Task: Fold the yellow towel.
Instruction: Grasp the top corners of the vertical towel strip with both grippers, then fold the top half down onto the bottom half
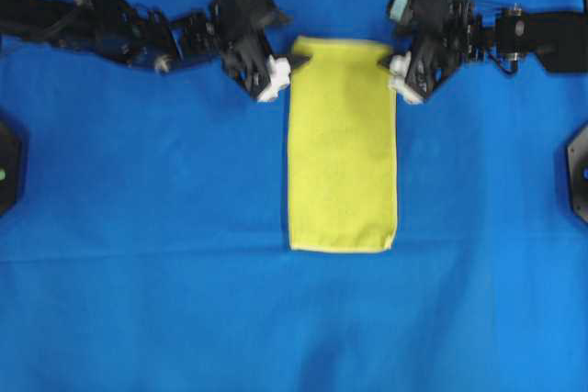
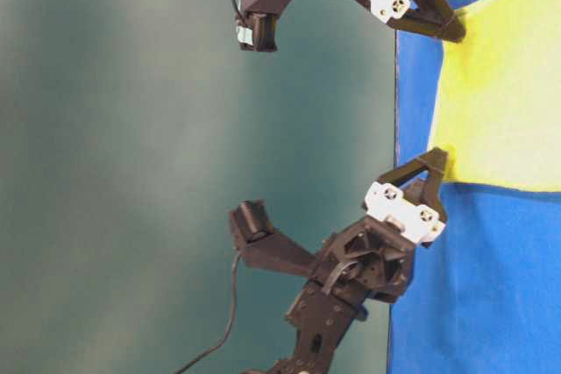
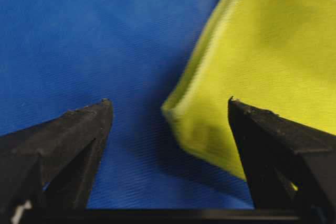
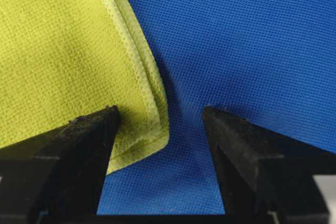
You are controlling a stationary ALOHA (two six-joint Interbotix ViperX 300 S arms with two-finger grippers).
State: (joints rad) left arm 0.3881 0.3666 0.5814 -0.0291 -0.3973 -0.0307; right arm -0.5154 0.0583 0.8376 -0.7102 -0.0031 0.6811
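Observation:
The yellow towel [image 1: 342, 144] lies folded into a narrow upright rectangle on the blue cloth. My left gripper [image 1: 290, 65] is open at the towel's far left corner. In the left wrist view the gripper [image 3: 168, 100] has its jaws wide apart, with the towel [image 3: 262, 51] corner lying between them, slightly raised. My right gripper [image 1: 392, 63] is open at the far right corner. In the right wrist view the gripper [image 4: 160, 107] straddles the layered hem corner of the towel [image 4: 63, 51]. Neither gripper holds anything. The towel also shows in the table-level view [image 2: 508, 85].
The large blue cloth [image 1: 138, 300] covers the whole table. Black fixtures sit at the left edge [image 1: 7, 167] and the right edge [image 1: 579, 172]. Both arms stretch along the far side of the table.

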